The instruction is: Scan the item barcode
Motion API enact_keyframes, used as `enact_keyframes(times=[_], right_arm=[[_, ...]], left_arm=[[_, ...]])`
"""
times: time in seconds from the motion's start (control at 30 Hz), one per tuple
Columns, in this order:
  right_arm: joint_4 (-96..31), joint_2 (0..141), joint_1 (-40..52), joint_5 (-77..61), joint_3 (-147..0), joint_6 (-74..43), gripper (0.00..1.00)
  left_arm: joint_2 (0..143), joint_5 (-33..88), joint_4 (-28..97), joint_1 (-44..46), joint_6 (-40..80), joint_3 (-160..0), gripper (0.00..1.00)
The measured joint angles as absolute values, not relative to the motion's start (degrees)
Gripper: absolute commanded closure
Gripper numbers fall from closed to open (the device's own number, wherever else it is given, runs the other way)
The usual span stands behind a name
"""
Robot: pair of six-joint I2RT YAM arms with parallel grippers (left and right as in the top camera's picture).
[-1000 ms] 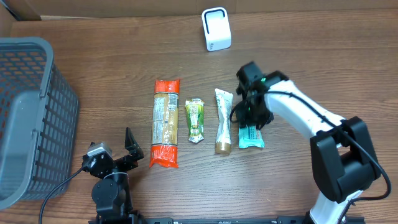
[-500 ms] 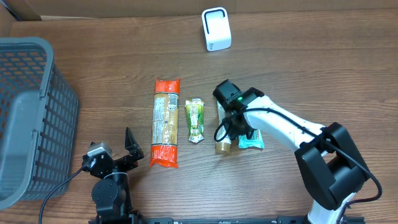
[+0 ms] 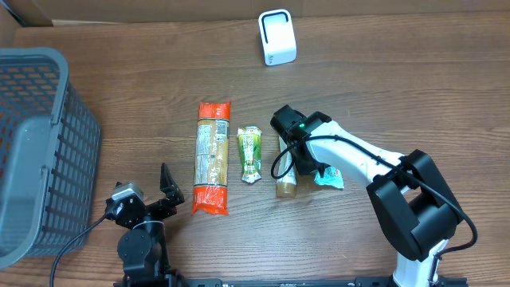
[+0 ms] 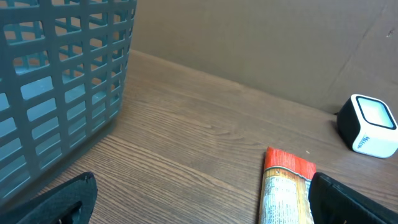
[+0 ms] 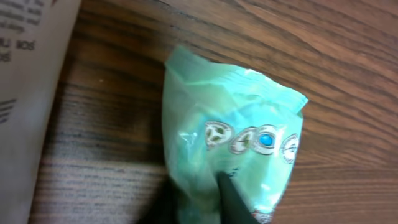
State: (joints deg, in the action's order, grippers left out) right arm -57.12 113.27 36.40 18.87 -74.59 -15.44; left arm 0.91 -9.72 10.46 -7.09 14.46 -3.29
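Lying on the table (image 3: pixel 398 80) at the right end of a row of four things, the teal packet (image 3: pixel 330 178) sits tilted, its top leaning away from the cream tube (image 3: pixel 286 177) just beside it. The right tool (image 3: pixel 309 166) is down over that packet. In the right wrist view its dark fingers (image 5: pixel 229 198) stand narrow, with the near end of the crinkled packet (image 5: pixel 233 134) pinched between them; the packet rests on the wood. Left of the tube come a small green packet (image 3: pixel 250 154) and a long packet with orange ends (image 3: pixel 212 157). The white scanner (image 3: pixel 276 37) stands well apart, near the far edge. A grey basket (image 3: pixel 32 143) is at the left side. The left tool (image 3: pixel 147 195) sits near the front edge, spread wide and holding nothing; its wrist view looks past the basket wall toward the scanner (image 4: pixel 370 124).
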Motion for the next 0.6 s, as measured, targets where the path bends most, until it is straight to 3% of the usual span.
enact_keyframes(times=[0.23,0.47,0.6], right_arm=[[-60.69,111.68,32.84,6.85,-77.47,-13.8,0.96],[-56.25,97.84,14.59,-29.61,-77.84,-2.74,0.96],[-44.05,98.17,6.7,-46.37,-70.24,3.09,0.96]], left_arm=[[0.91,-9.72,10.46,-7.09,14.46,-3.29,0.0],[0.91,-9.72,10.44,-7.09,14.46,-3.29,0.0],[0.91,-9.69,10.46,-7.09,14.46,-3.29,0.0]])
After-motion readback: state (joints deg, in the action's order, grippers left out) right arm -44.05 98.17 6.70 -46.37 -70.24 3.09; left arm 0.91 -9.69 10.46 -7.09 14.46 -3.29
